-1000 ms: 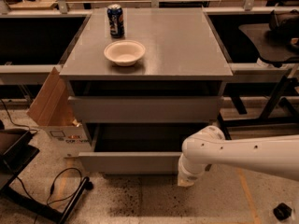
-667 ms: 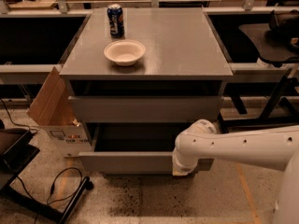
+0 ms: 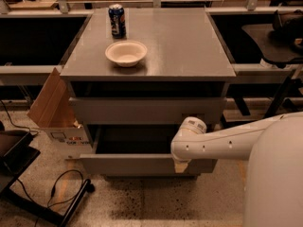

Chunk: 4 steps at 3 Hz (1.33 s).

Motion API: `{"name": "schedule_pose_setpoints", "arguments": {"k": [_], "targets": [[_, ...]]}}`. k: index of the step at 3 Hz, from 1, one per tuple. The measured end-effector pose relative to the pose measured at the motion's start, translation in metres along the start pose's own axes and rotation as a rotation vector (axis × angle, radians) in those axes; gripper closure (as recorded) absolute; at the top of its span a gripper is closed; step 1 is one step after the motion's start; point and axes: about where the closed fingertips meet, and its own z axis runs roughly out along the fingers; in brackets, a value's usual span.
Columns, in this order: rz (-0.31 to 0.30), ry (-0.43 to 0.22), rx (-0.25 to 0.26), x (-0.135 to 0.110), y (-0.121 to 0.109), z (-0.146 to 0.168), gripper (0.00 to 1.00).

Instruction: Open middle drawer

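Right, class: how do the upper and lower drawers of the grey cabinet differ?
The lower drawer is pulled well out, its dark inside showing; the upper drawer sits further in. The end effector is at the lower drawer's front, right of middle; nothing touches the upper drawer. Both have plain grey fronts.

you see a grey cabinet [image 3: 189,46] with a white bowl [image 3: 126,52] and a blue soda can [image 3: 117,20] on its top, the can just behind the bowl. the upper drawer [image 3: 147,110] looks partly open; the lower drawer [image 3: 128,164] stands pulled out. your white arm [image 3: 227,141] reaches in from the right, and the gripper [image 3: 180,166] hangs at the lower drawer's front edge, right of middle. a cardboard box [image 3: 52,110] leans against the cabinet's left side.
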Motion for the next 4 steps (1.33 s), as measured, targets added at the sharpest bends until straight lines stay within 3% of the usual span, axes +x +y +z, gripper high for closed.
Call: {"name": "schedule_pose_setpoints", "arguments": {"k": [2, 4], "targets": [[-0.002, 0.011, 0.018, 0.003, -0.004, 0.003, 0.0], [0.068, -0.011, 0.054, 0.01, -0.004, 0.058, 0.0]]}}
